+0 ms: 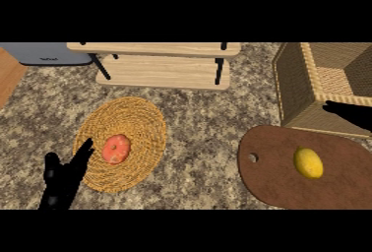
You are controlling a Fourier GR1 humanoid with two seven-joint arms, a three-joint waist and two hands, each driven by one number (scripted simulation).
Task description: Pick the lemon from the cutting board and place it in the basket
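The left hand (64,179) rests open at the lower left, fingers straight, holding nothing. The lemon (308,163) lies on the cutting board (272,182), near the basket (298,88). It looks light, stiff and smooth-skinned; grasping across its middle seems best. The right hand is partly visible at the right edge.

The lemon (308,163) lies on the cutting board (276,182) at the table's (203,123) right. The basket (320,83) stands just behind the board. To the left, a round fruit (116,149) rests on a woven mat (138,118). A wooden shelf (163,66) stands behind the mat.
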